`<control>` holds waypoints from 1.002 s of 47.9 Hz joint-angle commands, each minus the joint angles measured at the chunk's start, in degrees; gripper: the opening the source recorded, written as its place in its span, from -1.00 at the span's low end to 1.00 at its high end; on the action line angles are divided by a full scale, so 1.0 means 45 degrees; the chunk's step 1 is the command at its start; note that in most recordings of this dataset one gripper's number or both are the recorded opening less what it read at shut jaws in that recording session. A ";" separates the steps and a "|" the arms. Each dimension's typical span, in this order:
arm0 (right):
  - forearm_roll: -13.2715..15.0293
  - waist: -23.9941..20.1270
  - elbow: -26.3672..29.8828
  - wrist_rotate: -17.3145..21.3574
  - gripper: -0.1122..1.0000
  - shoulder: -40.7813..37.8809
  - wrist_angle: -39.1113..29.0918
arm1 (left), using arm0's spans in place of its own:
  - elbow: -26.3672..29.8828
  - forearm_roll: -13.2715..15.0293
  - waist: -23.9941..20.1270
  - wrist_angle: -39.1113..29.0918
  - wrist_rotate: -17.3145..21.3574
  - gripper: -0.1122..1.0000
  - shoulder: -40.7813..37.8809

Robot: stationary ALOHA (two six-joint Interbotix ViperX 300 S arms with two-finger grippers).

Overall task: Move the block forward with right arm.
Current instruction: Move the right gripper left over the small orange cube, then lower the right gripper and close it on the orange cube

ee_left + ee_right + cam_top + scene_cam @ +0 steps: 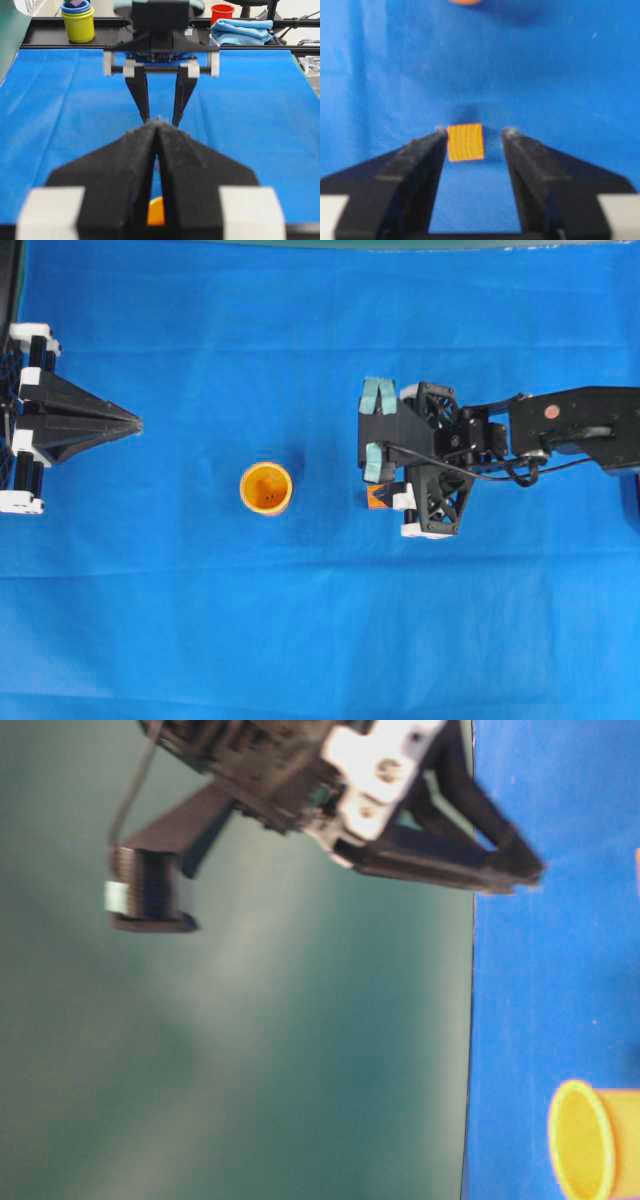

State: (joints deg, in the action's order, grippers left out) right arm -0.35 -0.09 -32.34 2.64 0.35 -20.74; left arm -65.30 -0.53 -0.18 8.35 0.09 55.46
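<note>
Block (465, 142) sits mid-tabletop between my right pincer (472, 134)'s wide-open, empty jaws; it looks light, rigid and smooth, so I'd squeeze its two flat opposite faces squarely, while the left pincer (158, 125) rests closed.

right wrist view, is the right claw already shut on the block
No, the right claw stands open around the block, with blue cloth showing between the block and one finger.
</note>
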 commanded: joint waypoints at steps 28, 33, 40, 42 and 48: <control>0.0000 -0.0352 0.0234 -0.0020 0.25 -0.1328 0.0391 | 0.0449 -0.0039 -0.0020 0.0078 0.0000 -0.79 -0.0039; 0.0000 -0.0371 0.0254 -0.0020 0.25 -0.1426 0.0527 | 0.0449 -0.0020 -0.0020 0.0059 0.0000 -0.79 -0.0039; 0.0000 -0.0371 0.0254 -0.0039 0.25 -0.1582 0.0645 | 0.0469 -0.0020 -0.0020 0.0078 0.0000 -0.79 -0.0039; 0.0000 -0.0371 0.0254 -0.0039 0.25 -0.1641 0.0664 | 0.0469 -0.0039 -0.0020 0.0078 0.0000 -0.79 -0.0039; 0.0000 -0.0371 0.0215 -0.0039 0.25 -0.1797 0.0762 | 0.0469 -0.0039 -0.0020 0.0078 0.0000 -0.79 -0.0039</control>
State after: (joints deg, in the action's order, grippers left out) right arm -0.35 -1.58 -32.34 2.55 -8.26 -17.93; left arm -65.04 -0.53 -0.18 8.35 0.00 55.55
